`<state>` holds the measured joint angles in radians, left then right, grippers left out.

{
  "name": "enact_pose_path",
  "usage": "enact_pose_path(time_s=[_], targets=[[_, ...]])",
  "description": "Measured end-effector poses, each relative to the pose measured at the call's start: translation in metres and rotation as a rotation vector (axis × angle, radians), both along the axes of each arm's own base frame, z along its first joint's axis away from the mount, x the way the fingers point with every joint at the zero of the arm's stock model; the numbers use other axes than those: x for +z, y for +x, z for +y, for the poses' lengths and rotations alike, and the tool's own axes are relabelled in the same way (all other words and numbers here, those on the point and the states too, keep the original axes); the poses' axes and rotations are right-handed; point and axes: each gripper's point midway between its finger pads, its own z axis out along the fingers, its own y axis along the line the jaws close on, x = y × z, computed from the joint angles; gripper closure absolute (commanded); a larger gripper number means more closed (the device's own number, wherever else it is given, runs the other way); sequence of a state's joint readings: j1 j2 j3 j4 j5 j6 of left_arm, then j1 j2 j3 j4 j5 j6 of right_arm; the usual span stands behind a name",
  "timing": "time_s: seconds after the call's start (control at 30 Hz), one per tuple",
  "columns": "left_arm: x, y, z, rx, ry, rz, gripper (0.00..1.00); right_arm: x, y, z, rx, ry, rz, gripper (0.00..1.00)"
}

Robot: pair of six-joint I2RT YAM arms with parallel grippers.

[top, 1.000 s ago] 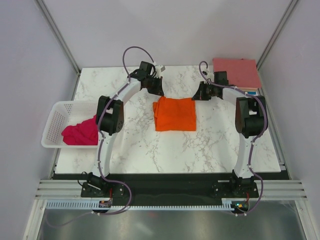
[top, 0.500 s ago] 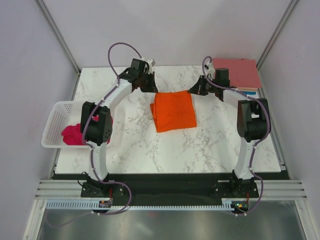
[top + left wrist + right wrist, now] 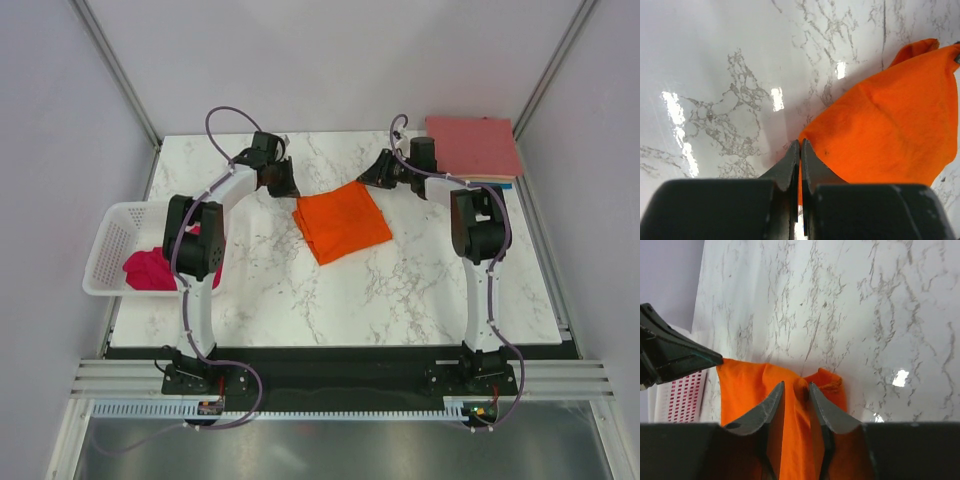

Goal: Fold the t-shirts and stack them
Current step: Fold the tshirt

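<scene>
Gripping orange t-shirt (image 3: 342,222) with left only | my left gripper (image 3: 800,146) pinched on its corner, cloth spreading off to the right | right gripper (image 3: 796,388) opening at an edge, cloth below.

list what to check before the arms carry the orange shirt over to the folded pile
1. Left end effector shut on a corner of the orange shirt: ok.
2. Right end effector grips another corner: not ok, it is opening.
3. Shirt folded compactly: ok, though it lies skewed on the table.
4. Top of the folded pile is free: ok.
5. Magenta shirt sits in the basket, out of the path: ok.
6. Lower layers aligned: cannot tell.
</scene>
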<state>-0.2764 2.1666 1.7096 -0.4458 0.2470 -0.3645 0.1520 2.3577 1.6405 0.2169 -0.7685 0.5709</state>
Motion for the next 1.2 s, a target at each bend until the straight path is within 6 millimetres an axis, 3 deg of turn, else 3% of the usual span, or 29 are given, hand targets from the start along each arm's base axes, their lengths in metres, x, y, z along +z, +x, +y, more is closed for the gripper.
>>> enact_pose_path(time_s=[0.07,0.17,0.37,0.5,0.7,0.83,1.0,1.2], targets=[[0.002,0.001,-0.003,-0.004,-0.015,-0.006,0.98,0.001,0.005,-0.004,-0.032,-0.032,0.012,0.56],[0.003,0.000,-0.007,-0.012,-0.031,-0.001,0.98,0.006,0.007,-0.015,-0.097,-0.095,0.025,0.54],[-0.002,-0.012,-0.006,-0.010,-0.039,0.023,0.98,0.035,-0.030,-0.045,-0.236,-0.218,0.080,0.56],[0.005,-0.019,-0.005,-0.008,-0.050,0.025,0.98,0.045,-0.062,-0.049,-0.271,-0.259,0.091,0.54],[0.014,-0.018,-0.006,-0.010,-0.058,0.008,0.98,0.004,-0.105,-0.045,-0.242,-0.339,0.187,0.52],[0.013,-0.019,-0.006,-0.011,-0.057,0.011,0.98,-0.012,-0.113,-0.053,-0.226,-0.394,0.213,0.52],[0.003,-0.008,-0.012,-0.030,-0.067,0.018,0.98,-0.021,-0.124,-0.054,-0.202,-0.402,0.220,0.64],[-0.014,-0.014,-0.022,-0.082,-0.108,0.065,0.98,-0.036,-0.197,-0.049,-0.171,-0.430,0.289,0.69]])
